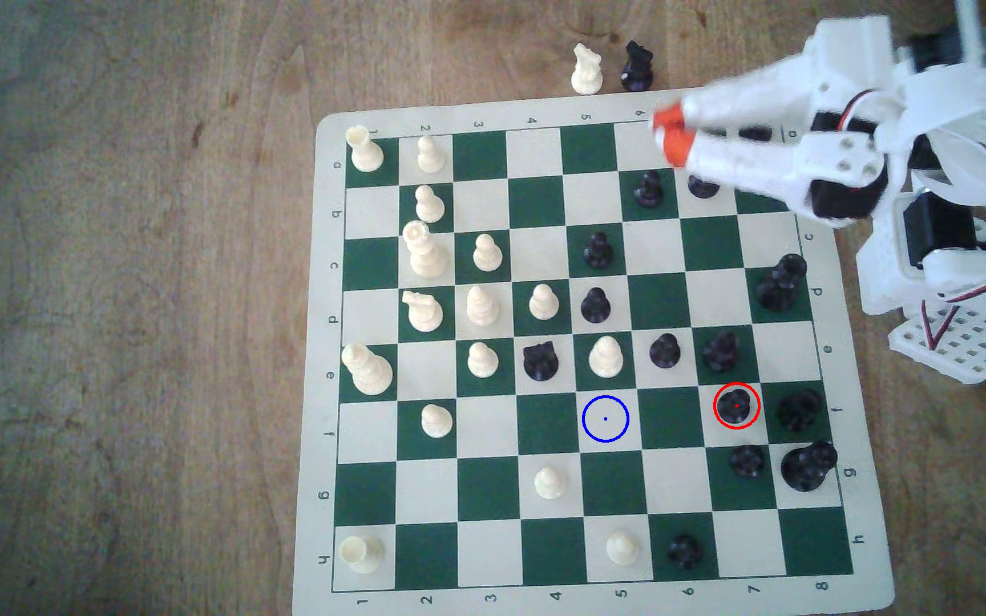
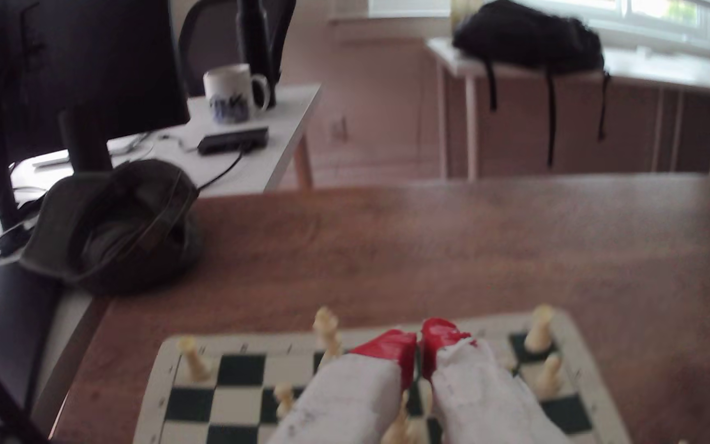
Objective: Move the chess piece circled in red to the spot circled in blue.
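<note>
The chess piece (image 1: 736,405), a small black pawn ringed in red, stands on a cream square near the exterior view's lower right. The spot (image 1: 605,419), a cream square with a blue ring and centre dot, lies two squares to its left in that view and is bare. My gripper (image 1: 669,135), white with orange-red fingertips, hovers blurred over the board's upper right corner, far from the pawn. In the wrist view the gripper (image 2: 420,341) has its red tips touching, shut with nothing between them.
The green-and-cream chess mat (image 1: 324,331) lies on a wooden table (image 1: 123,296). Black pieces crowd around the ringed pawn, among them a pawn (image 1: 747,461) just below and a taller piece (image 1: 798,410) to its right. A white bishop (image 1: 605,356) stands above the spot. Two captured pieces (image 1: 609,68) sit off the board.
</note>
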